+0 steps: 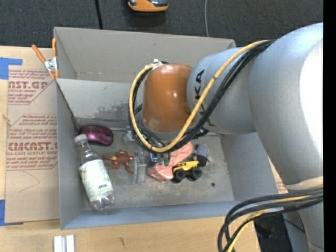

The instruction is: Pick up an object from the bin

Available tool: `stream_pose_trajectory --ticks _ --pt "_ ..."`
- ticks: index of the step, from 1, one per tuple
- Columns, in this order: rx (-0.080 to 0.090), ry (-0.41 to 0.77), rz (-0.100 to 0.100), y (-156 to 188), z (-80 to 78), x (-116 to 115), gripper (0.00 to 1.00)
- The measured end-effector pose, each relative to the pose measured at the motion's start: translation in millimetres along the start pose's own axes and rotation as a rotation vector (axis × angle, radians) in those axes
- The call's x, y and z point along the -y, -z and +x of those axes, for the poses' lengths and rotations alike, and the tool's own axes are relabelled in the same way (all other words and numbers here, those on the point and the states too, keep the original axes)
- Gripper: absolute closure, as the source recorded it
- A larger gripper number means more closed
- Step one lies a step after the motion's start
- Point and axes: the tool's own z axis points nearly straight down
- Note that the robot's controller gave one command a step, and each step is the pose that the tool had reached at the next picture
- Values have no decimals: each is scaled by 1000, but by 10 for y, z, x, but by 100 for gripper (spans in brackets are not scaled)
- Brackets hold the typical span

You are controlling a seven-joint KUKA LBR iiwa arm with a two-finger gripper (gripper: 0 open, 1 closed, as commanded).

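My gripper reaches down near the middle of the bin floor, mostly hidden under the arm's orange cover. Just to its left lies a small brown-orange toy figure. Immediately to its right is a pink soft object, with a yellow and black toy vehicle resting against it. Nothing shows in the gripper's grasp.
A clear plastic bottle with a white cap lies along the bin's left wall. Near the back left sits a purple rounded object. The arm and its cables cover the bin's right and back parts.
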Motion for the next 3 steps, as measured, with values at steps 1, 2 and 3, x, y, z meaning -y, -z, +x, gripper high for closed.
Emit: stream_pose_trajectory --ticks 1,2,3 --pt "-12 -127 2 -290 119 -11 0" --pt "-7 -50 0 -557 -143 -110 100" --pt "-8 -50 0 -557 -143 -111 100"
